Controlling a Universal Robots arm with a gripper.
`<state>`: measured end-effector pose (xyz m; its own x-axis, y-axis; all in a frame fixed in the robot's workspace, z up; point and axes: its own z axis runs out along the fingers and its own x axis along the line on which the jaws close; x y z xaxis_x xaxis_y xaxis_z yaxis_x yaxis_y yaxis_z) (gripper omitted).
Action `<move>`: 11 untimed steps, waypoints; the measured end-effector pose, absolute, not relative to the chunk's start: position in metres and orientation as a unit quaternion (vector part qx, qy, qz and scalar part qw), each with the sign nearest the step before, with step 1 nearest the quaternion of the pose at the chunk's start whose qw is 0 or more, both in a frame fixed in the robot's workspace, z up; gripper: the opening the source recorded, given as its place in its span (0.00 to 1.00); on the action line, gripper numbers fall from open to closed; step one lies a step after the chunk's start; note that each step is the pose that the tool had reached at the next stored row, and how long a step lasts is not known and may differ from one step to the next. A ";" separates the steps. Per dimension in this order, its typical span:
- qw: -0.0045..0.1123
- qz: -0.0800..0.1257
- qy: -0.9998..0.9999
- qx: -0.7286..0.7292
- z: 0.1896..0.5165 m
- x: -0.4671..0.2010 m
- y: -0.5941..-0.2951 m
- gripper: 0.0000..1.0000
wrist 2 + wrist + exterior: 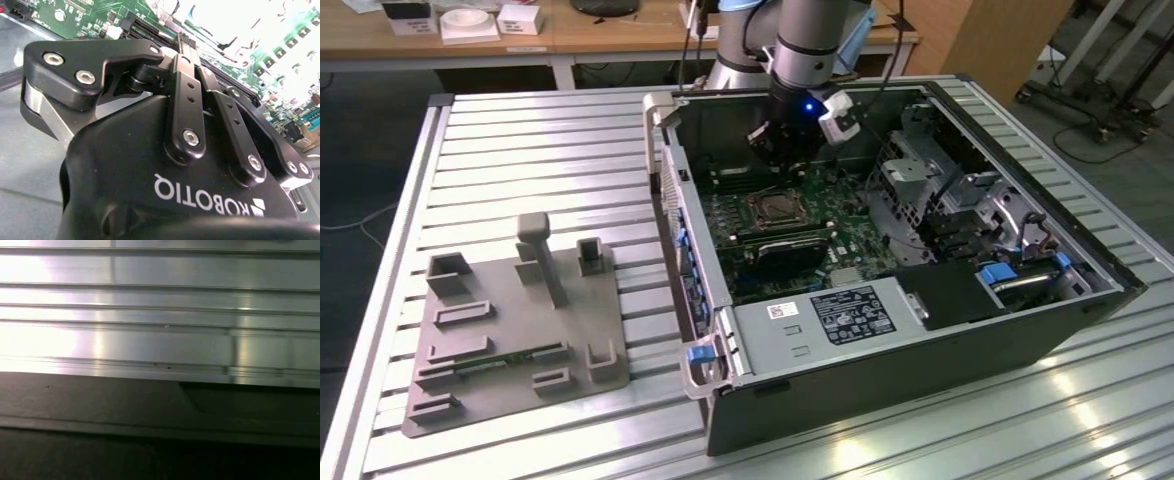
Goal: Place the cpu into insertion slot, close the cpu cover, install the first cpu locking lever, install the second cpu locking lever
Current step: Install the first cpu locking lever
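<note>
My gripper (778,158) hangs inside the open computer case, above the far part of the green motherboard (841,215). It stands a little beyond the insertion slot (774,210), a square socket with a silvery rim and a dark-grey centre. In the second wrist view the black gripper (184,39) has its finger links drawn together, shut, with nothing seen between the tips, and the motherboard (90,15) lies behind it. The cpu is out of view or too small to tell apart from the socket. I cannot tell how the cpu cover and the locking levers stand.
The black case (881,390) lies on its side on a slatted aluminium table (534,140), with walls all round the board. A drive cage (947,190) fills the exterior view's right. A grey parts fixture (520,330) sits on the table at the left. The first wrist view has table slats (160,315) beyond a dark case edge (150,410).
</note>
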<state>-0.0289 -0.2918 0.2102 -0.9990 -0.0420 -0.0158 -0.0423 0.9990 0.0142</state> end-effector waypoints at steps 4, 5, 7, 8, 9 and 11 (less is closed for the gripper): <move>0.008 0.007 1.000 -0.021 0.208 -0.029 -0.292 0.10; 0.008 0.007 1.000 -0.021 0.208 -0.029 -0.292 0.10; 0.008 0.007 1.000 -0.021 0.207 -0.029 -0.292 0.10; 0.008 0.007 1.000 -0.021 0.206 -0.029 -0.292 0.10; 0.008 0.007 1.000 -0.021 0.206 -0.029 -0.292 0.10; 0.008 0.007 1.000 -0.021 0.205 -0.028 -0.292 0.10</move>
